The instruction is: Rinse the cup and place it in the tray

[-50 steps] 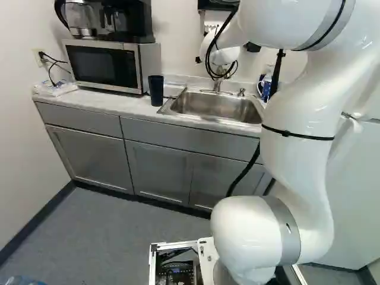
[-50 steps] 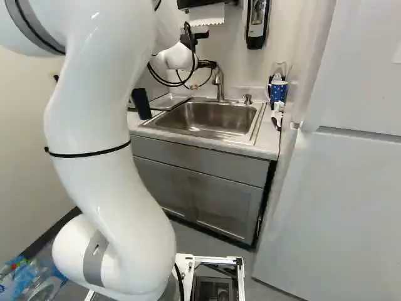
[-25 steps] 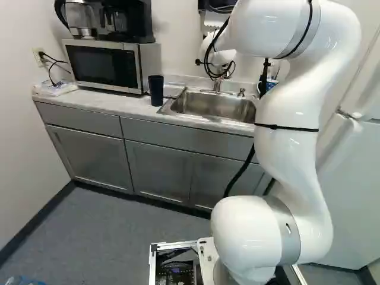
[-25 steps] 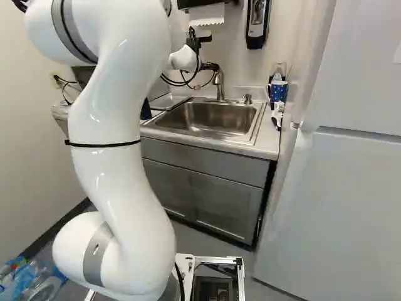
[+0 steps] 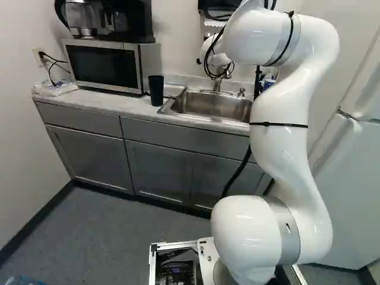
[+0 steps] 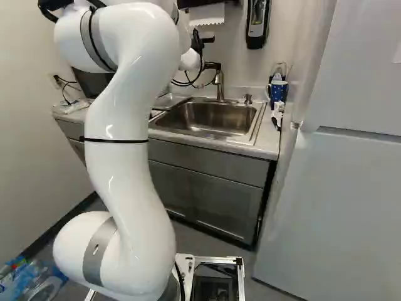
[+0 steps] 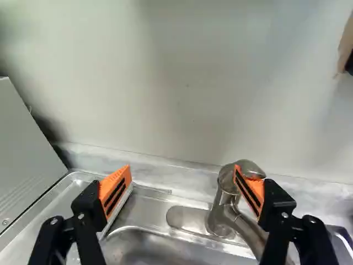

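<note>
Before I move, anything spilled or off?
No spill visible; cup upright on the counter. Only oddity: plastic items heaped at the right base view's lower left, likely stray clutter.

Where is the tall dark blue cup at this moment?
In the left base view, the tall dark blue cup stands left of the middle, upright on the pale countertop, between the silver microwave and the rectangular steel sink.

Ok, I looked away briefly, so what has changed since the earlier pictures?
The arm has leaned ahead toward the counter, its upper part shifting left in the left base view and right in the right base view. The dark cup, sink and base stayed put.
</note>
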Controlling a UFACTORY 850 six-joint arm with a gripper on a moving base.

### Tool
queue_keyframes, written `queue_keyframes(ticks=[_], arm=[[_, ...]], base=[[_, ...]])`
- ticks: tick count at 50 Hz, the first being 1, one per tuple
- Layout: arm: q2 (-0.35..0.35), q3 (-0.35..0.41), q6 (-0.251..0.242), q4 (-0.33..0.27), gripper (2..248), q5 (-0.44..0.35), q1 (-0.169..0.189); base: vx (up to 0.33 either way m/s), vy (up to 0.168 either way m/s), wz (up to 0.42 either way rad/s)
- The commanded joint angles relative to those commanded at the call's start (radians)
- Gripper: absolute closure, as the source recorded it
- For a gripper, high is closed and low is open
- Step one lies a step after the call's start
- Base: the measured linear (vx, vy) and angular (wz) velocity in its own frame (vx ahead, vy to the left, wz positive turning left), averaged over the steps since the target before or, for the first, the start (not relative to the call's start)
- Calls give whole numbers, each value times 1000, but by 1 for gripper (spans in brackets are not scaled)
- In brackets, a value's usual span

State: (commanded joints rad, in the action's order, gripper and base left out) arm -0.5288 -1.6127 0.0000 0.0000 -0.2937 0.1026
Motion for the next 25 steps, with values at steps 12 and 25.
queue_keyframes(ticks=[12, 25], arm=[[0, 0, 0, 0, 3, -40, 0], [0, 0, 0, 0, 3, -85, 0]], base=[[0, 0, 0], [0, 0, 0]])
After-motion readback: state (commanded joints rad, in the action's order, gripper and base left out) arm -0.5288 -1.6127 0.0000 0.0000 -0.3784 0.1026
